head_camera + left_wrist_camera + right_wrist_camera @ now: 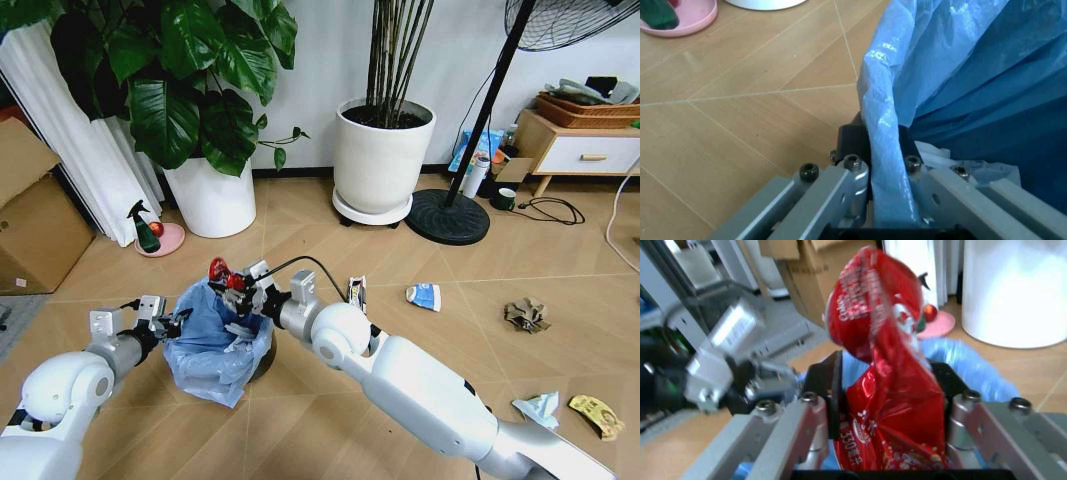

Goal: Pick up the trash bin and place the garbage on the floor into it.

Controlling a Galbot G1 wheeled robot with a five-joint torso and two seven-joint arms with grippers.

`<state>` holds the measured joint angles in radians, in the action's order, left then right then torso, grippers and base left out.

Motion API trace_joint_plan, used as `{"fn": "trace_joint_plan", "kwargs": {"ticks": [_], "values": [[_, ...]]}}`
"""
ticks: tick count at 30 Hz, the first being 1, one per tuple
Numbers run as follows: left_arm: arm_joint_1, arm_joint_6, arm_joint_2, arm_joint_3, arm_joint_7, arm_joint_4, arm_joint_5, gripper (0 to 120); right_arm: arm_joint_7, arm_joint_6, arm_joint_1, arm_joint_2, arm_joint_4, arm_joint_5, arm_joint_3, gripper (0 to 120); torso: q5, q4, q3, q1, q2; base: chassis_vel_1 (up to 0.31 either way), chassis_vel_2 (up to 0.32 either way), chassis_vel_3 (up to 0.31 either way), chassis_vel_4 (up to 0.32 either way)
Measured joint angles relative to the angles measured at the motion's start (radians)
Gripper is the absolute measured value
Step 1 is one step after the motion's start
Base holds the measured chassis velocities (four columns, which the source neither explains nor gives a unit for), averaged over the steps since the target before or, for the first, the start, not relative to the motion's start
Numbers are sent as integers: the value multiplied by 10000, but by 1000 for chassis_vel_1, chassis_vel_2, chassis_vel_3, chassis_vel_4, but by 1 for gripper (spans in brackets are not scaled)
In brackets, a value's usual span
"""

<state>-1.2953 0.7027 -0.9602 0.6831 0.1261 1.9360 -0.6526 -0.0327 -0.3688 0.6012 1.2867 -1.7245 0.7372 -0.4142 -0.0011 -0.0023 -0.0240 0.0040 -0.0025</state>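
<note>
**One lined bin, two grippers at its rim, litter around it**

One small round dark trash bin [262, 362] lined with a crinkly light blue plastic bag [212, 345] stands on the light brown wood-look floor [330, 420]; all places below are given from this bin.

- Left gripper [178, 322]: at the bin's left rim. Jaws clenched on the bag-covered edge; in the left wrist view the blue liner [890, 150] runs pinched between the two metal fingers [840, 187].
- Right gripper [240, 290]: over the bin's far rim, above the open mouth. Jaws opening around a crumpled red snack bag; in the right wrist view the red snack bag [883, 385] stands upright between the black pads [829, 385], blue liner just behind it.
- Bin contents: pale crumpled material shows inside the liner by the left gripper [967, 167]; what it is cannot be told.
- Black-white wrapper [356, 292]: on the floor, right of the bin, near.
- Blue-and-white wrapper [424, 296]: farther right.
- Crumpled brown paper [526, 315]: well to the right.
- Crumpled pale paper [538, 408]: right and nearer the robot.
- Yellow wrapper [597, 415]: just right of that paper, farthest right.
- Green spray bottle [146, 230] on a pink dish [168, 240]: beyond the bin, to its left.
- Two big white plant pots: one beyond the bin [212, 198], one beyond and right [383, 158].
- Cardboard box [35, 235]: far left.
</note>
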Motion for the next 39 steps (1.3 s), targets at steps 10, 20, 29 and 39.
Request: {"fn": "trace_joint_plan", "kwargs": {"ticks": [10, 20, 29, 39], "values": [[129, 0, -34, -6, 15, -38, -9, 0, -185, 42, 24, 134, 280, -260, -315, 71, 1, 0, 0, 0, 0, 0, 0, 0, 0], [139, -8, -56, 62, 26, -82, -37, 0, -616, 21, 213, -6, -97, -323, 637, 100, 3, 1, 0, 0, 0, 0, 0, 0, 0], [83, -45, -47, 119, 111, -140, -39, 0, -1513, -289, 1149, -441, -702, -729, 2339, 100, 4, 1, 1, 0, 0, 0, 0, 0, 0], [-113, -91, -62, 320, 169, -128, -23, 0, -1281, -267, 3323, -1226, -1129, -2030, 5566, 100, 7, 2, 1, 0, 0, 0, 0, 0, 0]]}}
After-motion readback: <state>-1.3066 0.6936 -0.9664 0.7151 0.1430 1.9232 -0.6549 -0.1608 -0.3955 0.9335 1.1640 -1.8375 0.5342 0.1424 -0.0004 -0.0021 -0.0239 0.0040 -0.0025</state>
